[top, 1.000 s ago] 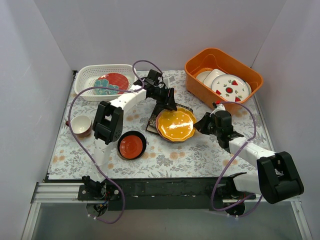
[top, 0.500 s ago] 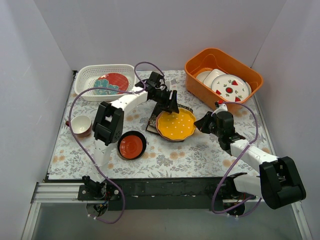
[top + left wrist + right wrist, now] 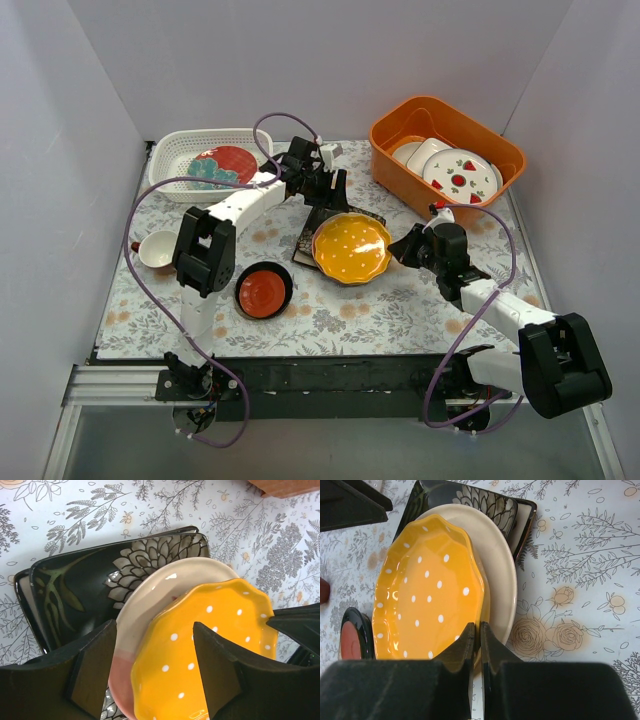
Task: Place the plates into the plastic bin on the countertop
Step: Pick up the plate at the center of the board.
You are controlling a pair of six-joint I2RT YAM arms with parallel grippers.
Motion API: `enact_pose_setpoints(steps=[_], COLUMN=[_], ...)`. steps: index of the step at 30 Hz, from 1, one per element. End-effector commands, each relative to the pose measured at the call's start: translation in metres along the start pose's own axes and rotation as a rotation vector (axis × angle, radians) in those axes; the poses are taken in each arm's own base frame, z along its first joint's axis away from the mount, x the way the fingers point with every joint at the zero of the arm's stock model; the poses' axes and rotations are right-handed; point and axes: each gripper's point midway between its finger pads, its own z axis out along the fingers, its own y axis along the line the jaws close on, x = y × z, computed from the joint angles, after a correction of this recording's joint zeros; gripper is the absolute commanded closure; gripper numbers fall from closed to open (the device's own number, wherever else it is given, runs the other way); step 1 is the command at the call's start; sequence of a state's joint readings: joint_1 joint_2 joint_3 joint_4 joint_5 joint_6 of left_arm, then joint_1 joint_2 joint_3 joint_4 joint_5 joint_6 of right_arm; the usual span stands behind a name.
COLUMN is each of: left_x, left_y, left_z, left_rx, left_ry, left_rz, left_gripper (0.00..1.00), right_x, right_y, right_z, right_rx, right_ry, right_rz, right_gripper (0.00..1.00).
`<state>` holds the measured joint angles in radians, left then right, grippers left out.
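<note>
Seen from above, the right gripper [image 3: 476, 640] pinches the three o'clock rim of the yellow dotted plate [image 3: 427, 590]. This plate lies on a pink plate [image 3: 501, 565] over a dark square plate [image 3: 487, 502]. The left gripper [image 3: 154, 630] hangs spread above them. At ten o'clock, the white bin [image 3: 163, 160] holds a red-and-teal plate [image 3: 228, 162].

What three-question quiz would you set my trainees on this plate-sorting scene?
1. True or false: the white perforated plastic bin is empty.
2. The right tool is: A) wide open; B) shut on the rim of the yellow scalloped dotted plate; C) inside the bin.
3. What lies directly under the yellow plate?
Key: 1 false, it holds the teal-and-red round plate; 2 B; 3 the pink-and-cream round plate.
</note>
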<state>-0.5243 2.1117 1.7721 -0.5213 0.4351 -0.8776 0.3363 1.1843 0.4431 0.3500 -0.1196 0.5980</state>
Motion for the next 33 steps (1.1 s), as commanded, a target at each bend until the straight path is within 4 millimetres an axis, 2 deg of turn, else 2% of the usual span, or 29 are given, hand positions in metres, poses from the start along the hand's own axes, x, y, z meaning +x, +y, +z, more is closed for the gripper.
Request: enact_pose_setpoints(steps=[1, 9, 19, 24, 27, 28, 32, 33], left_x=[-0.008, 0.004, 0.026, 0.038, 0.045, 0.046, 0.050, 0.050], left_y=[0.004, 0.000, -0.008, -0.010, -0.013, -0.015, -0.018, -0.018], left_z=[-0.007, 0.004, 0.020, 0.029, 0.034, 0.035, 0.039, 0.038], left_rx=[-0.031, 0.019, 0.051, 0.078, 0.106, 0.121, 0.148, 0.146], left_ry=[-0.015, 0.027, 0.098, 0.134, 0.161, 0.170, 0.189, 0.187], left_rz=[0.035, 0.035, 0.065, 0.067, 0.057, 0.051, 0.034, 0.035], left_gripper=[0.40, 0.46, 0.47, 0.55, 0.64, 0.75, 1.00, 1.00], right_x=[-0.030, -0.035, -0.034, -0.035, -0.035, -0.035, -0.036, -0.035], right_y=[0.027, 0.026, 0.026, 0.026, 0.026, 0.025, 0.024, 0.024], right_z=[-0.005, -0.009, -0.007, -0.009, -0.010, -0.010, -0.010, -0.010], right_rx=[-0.097, -0.078, -0.084, -0.085, -0.086, -0.085, -0.083, -0.084], right_ry=[-0.103, -0.127, -0.122, -0.134, -0.135, -0.136, -0.137, -0.136], right_rz=[-0.029, -0.035, -0.032, -0.027, -0.023, -0.023, -0.020, -0.020], right_gripper=[0.99, 0.99, 0.99, 0.99, 0.99, 0.99, 0.99, 0.99])
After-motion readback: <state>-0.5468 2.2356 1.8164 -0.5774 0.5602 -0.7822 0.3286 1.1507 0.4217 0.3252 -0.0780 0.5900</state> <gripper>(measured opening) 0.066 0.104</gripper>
